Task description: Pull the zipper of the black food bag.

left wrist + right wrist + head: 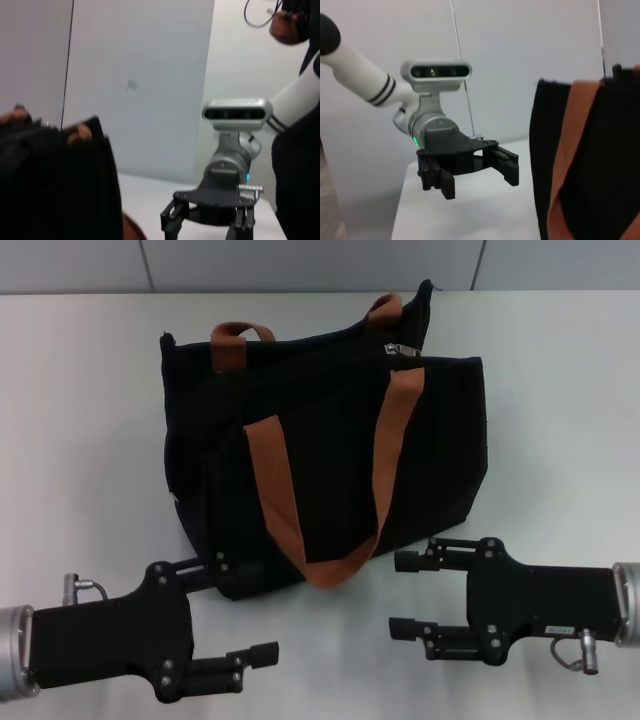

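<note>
Nearest to my camera are the two grippers, low over a plain white table (560, 410). Behind the table I see a pale grey wall (300, 260) made of panels with thin seams.

My left gripper (235, 615) has its fingers spread wide, with nothing between them. One finger lies against the lower front corner of the black food bag (320, 440), the other is free over the table. My right gripper (410, 595) is also wide open and holds nothing. Its fingers point toward the bag, and the upper one is just beside the bag's lower front edge, close to the hanging loop of the brown-orange strap (330, 480).

The bag stands upright between and beyond both pairs of fingers. Its long axis runs across my view, from the left gripper's side to the right gripper's side.

The zipper (400, 351) is a small silver pull on the bag's top edge, at the end on the right gripper's side. It is well apart from both grippers, beyond the right fingers. The pull lies along the zip track.
</note>
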